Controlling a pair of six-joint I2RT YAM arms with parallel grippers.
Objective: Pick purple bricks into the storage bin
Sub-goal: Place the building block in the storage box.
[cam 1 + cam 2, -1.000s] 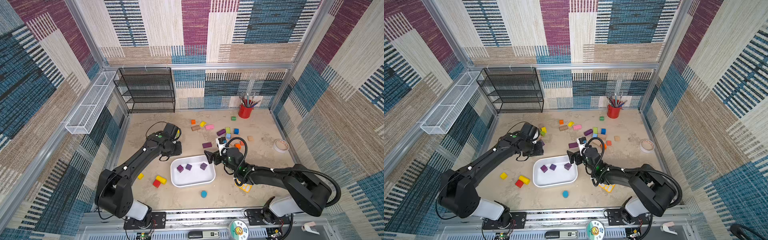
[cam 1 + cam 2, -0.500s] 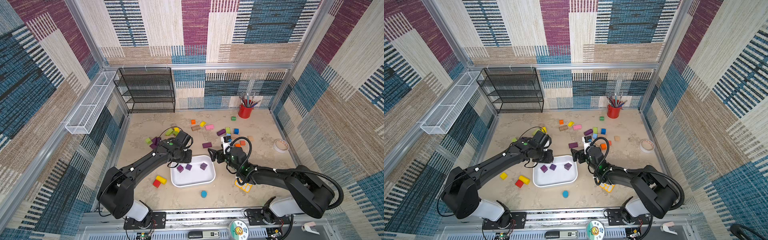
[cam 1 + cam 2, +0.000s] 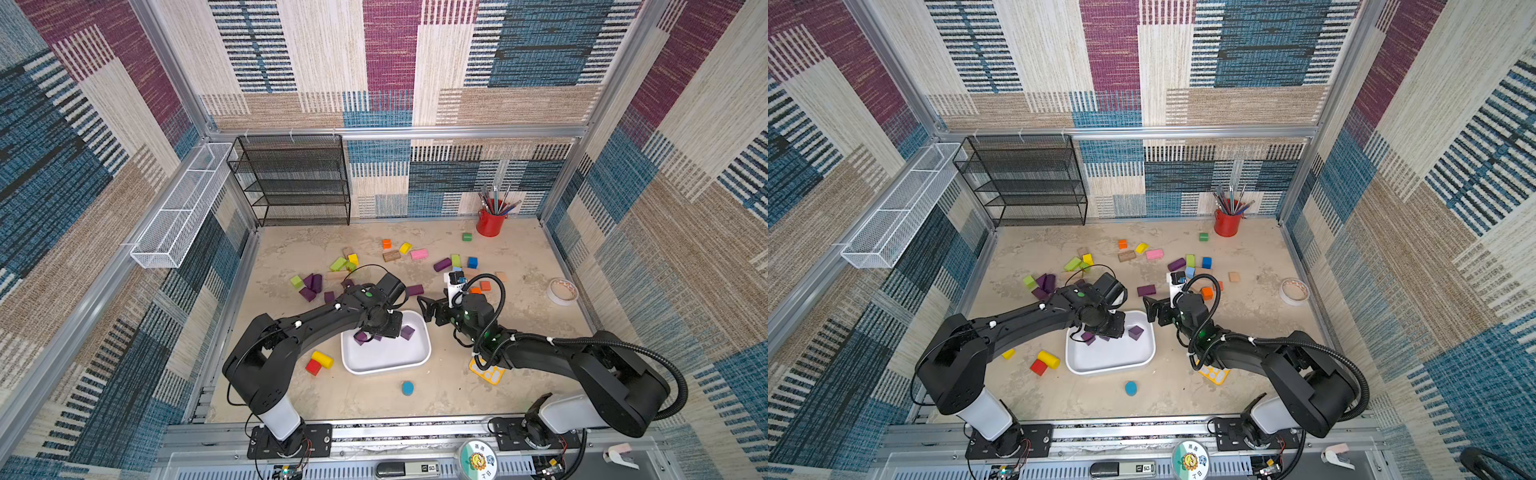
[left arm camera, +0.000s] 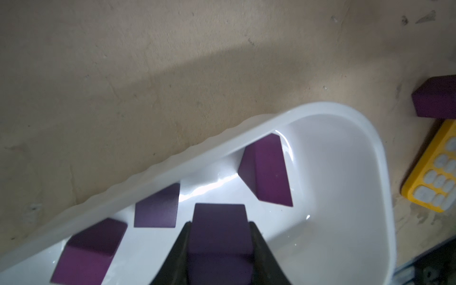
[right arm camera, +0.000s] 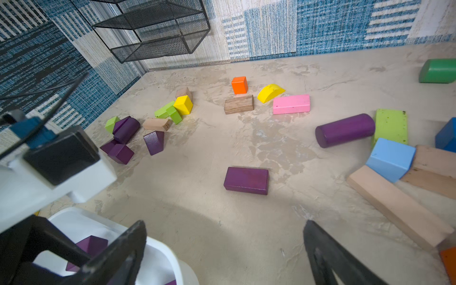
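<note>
**Purple bricks and storage bin: what is on the table**

1. Held purple brick (image 4: 219,229): clamped between the two fingers of the left gripper (image 4: 219,224), over the inside of the storage bin (image 3: 386,359) close to its far wall. Whether it touches the bin floor I cannot tell.
2. Three more purple bricks lie in the bin along that same wall, apart from one another: the corner brick (image 4: 267,172), the middle brick (image 4: 156,207) and the end brick (image 4: 90,249).
3. Storage bin: white and glossy, on the table between the two arms.
4. Purple oblong brick (image 5: 246,180): flat on the table beyond the bin, ahead of the right gripper (image 5: 224,223), whose jaws stand wide apart with nothing between them.
5. Purple cylinder (image 5: 345,130): on its side, just beside a lime slab (image 5: 391,125).
6. Purple cluster (image 3: 311,286): several pieces huddled on the left side of the table, with a lime block (image 3: 296,281) next to them.
7. Other stock:
   - pink block (image 3: 419,254) and blue cube (image 3: 472,262), farther back
   - red cup (image 3: 490,224) of pencils in the back right corner
   - black mesh rack (image 3: 299,183) against the back wall
   - white wire basket (image 3: 178,212) on the left wall
   - tape roll (image 3: 562,291) at the right
   - yellow cylinder (image 3: 323,359) and red cube (image 3: 313,367), just left of the bin
   - blue disc (image 3: 407,388), in front of the bin
</note>
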